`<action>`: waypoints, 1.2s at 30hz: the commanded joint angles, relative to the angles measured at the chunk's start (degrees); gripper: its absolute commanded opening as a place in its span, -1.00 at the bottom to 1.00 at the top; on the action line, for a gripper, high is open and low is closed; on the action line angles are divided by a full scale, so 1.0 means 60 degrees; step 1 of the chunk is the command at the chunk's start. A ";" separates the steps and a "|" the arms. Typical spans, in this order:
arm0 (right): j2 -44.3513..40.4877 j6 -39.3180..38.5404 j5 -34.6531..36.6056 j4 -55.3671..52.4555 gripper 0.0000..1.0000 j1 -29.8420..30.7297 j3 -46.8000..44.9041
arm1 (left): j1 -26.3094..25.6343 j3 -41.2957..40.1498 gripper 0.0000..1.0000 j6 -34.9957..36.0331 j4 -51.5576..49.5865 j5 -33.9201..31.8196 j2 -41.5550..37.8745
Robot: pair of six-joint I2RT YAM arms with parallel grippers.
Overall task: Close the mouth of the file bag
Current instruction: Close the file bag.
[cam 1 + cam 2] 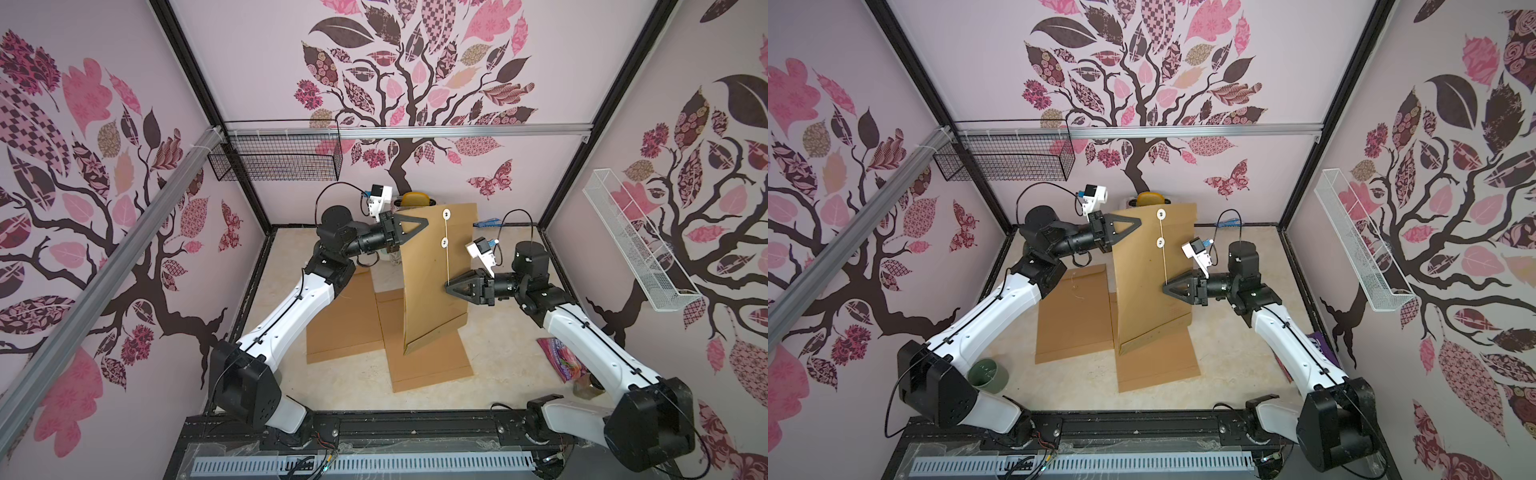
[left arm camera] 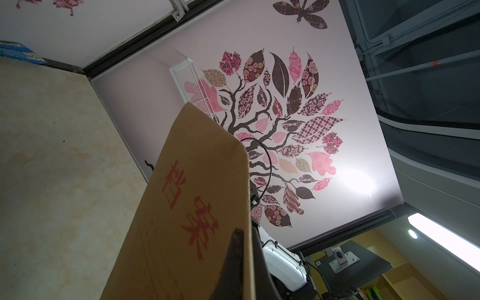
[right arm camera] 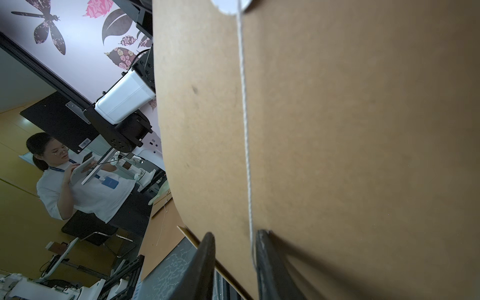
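Your table (image 1: 498, 332) is a beige, marbled top, boxed in by pale walls (image 1: 257, 62) with pink-and-brown tree decals. A black wire basket (image 1: 276, 158) hangs at the back left and a white basket (image 1: 636, 245) on the right wall. Two envelopes (image 1: 345, 324) lie flat on the table, a green cup (image 1: 988, 376) stands by the left arm's base, and a blue box (image 1: 490, 223) sits at the back edge, its label too small to read. In the right wrist view, a person (image 3: 78, 187) in a white shirt holds a tablet outside the cell. The bag (image 1: 424, 291) is held upright over the middle of the table, with your left gripper (image 1: 424, 222) pressed together on its top edge. The left wrist view shows red characters (image 2: 187, 205), 档案, printed on one face. On the other face a string (image 1: 446, 262) runs from two white discs (image 1: 446, 214) down into your right gripper (image 1: 449, 286), whose fingers (image 3: 267, 259) stand apart, the string lying beside one of them.
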 commanded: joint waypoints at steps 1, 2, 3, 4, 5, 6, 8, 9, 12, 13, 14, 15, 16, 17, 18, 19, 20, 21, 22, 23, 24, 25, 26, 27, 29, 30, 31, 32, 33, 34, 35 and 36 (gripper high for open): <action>-0.0267 -0.0161 0.0021 -0.0122 -0.42 0.0036 -0.0039 | 0.0026 0.0232 -1.00 0.0079 0.0111 -0.0095 -0.0221; -0.0312 -0.0153 0.0035 -0.0114 -0.42 0.0036 -0.0060 | 0.0033 0.0235 -1.00 0.0083 0.0114 -0.0100 -0.0217; -0.0341 -0.0174 0.0068 -0.0104 -0.42 0.0036 -0.0095 | 0.0021 0.0221 -1.00 0.0076 0.0109 -0.0119 -0.0230; -0.0354 -0.0172 0.0083 -0.0102 -0.42 0.0036 -0.0110 | 0.0030 0.0235 -1.00 0.0074 0.0114 -0.0131 -0.0215; -0.0369 -0.0189 0.0085 -0.0133 -0.42 0.0043 -0.0133 | 0.0026 0.0242 -1.00 0.0073 0.0115 -0.0121 -0.0219; -0.0380 -0.0246 0.0083 -0.0196 -0.42 0.0044 -0.0169 | 0.0026 0.0266 -1.00 0.0085 0.0115 -0.0110 -0.0216; -0.0387 -0.0419 0.0110 -0.0431 -0.42 0.0044 -0.0213 | 0.0026 0.0308 -1.00 0.0088 0.0093 -0.0092 -0.0216; -0.0405 -0.0451 0.0099 -0.0475 -0.42 0.0036 -0.0238 | 0.0026 0.0309 -1.00 0.0087 0.0091 -0.0104 -0.0217; -0.0449 -0.0477 0.0122 -0.0478 -0.43 0.0036 -0.0316 | 0.0026 0.0287 -1.00 0.0074 0.0085 -0.0106 -0.0226; -0.0460 -0.0498 0.0125 -0.0484 -0.43 0.0036 -0.0331 | 0.0030 0.0291 -1.00 0.0080 0.0085 -0.0107 -0.0213; -0.0475 -0.0540 0.0121 -0.0531 -0.43 0.0036 -0.0335 | 0.0026 0.0290 -1.00 0.0087 0.0085 -0.0110 -0.0221; -0.0490 -0.0603 0.0127 -0.0610 -0.43 0.0036 -0.0330 | 0.0026 0.0271 -1.00 0.0086 0.0089 -0.0106 -0.0223; -0.0490 -0.0641 0.0127 -0.0655 -0.43 0.0036 -0.0333 | 0.0033 0.0259 -1.00 0.0080 0.0093 -0.0106 -0.0227; -0.0494 -0.0685 0.0140 -0.0711 -0.45 0.0044 -0.0332 | 0.0034 0.0254 -1.00 0.0084 0.0087 -0.0108 -0.0241; -0.0490 -0.0709 0.0174 -0.0733 -0.50 0.0036 -0.0346 | 0.0027 0.0249 -1.00 0.0080 0.0087 -0.0125 -0.0260; -0.0476 -0.0730 0.0173 -0.0768 -0.55 0.0041 -0.0346 | 0.0026 0.0251 -1.00 0.0095 0.0085 -0.0133 -0.0265; -0.0462 -0.0771 0.0168 -0.0812 -0.65 0.0044 -0.0354 | 0.0027 0.0251 -1.00 0.0104 0.0086 -0.0150 -0.0272; -0.0447 -0.0744 0.0192 -0.0804 -0.70 0.0036 -0.0338 | 0.0026 0.0265 -1.00 0.0117 0.0071 -0.0150 -0.0260; -0.0446 -0.0687 0.0200 -0.0765 -0.79 0.0044 -0.0337 | 0.0026 0.0255 -1.00 0.0132 0.0071 -0.0150 -0.0238; -0.0460 -0.0551 0.0220 -0.0686 -0.87 0.0036 -0.0345 | 0.0026 0.0251 -1.00 0.0129 0.0074 -0.0159 -0.0227; -0.0508 -0.0398 0.0297 -0.0616 -0.92 0.0036 -0.0336 | 0.0026 0.0228 -1.00 0.0139 0.0071 -0.0151 -0.0225; -0.0567 -0.0278 0.0337 -0.0540 -0.94 0.0037 -0.0344 | 0.0026 0.0196 -1.00 0.0146 0.0078 -0.0157 -0.0192; -0.0680 -0.0161 0.0444 -0.0496 -0.95 0.0037 -0.0332 | 0.0026 0.0159 -1.00 0.0171 0.0085 -0.0176 -0.0190; -0.0776 -0.0087 0.0616 -0.0499 -0.97 0.0038 -0.0318 | 0.0026 0.0124 -1.00 0.0189 0.0085 -0.0190 -0.0185; -0.1031 0.0366 0.0829 -0.0171 -1.00 0.0076 -0.0353 | 0.0033 0.0050 -1.00 0.0154 0.0112 -0.0229 -0.0172; -0.1102 0.0573 0.0863 0.0061 -1.00 0.0119 -0.0388 | 0.0027 0.0023 -1.00 0.0126 0.0150 -0.0245 -0.0168; -0.1173 0.0753 0.0969 0.0196 -1.00 0.0198 -0.0379 | 0.0026 -0.0004 -1.00 0.0085 0.0235 -0.0265 -0.0140; -0.1220 0.0829 0.1121 0.0211 -1.00 0.0335 -0.0348 | 0.0020 -0.0001 -1.00 0.0061 0.0302 -0.0281 -0.0112; -0.1237 0.0832 0.1236 0.0192 -1.00 0.0484 -0.0273 | 0.0006 -0.0003 -1.00 0.0033 0.0305 -0.0296 -0.0090; -0.1237 0.0795 0.1397 0.0115 -1.00 0.0668 -0.0189 | 0.0012 -0.0011 -1.00 -0.0055 0.0306 -0.0332 -0.0045; -0.1202 0.0787 0.1546 0.0080 -1.00 0.0853 -0.0108 | 0.0025 0.0001 -1.00 -0.0167 0.0379 -0.0329 0.0003; -0.1137 0.0762 0.1604 0.0072 -1.00 0.0999 -0.0025 | 0.0012 -0.0029 -1.00 -0.0316 0.0479 -0.0329 0.0042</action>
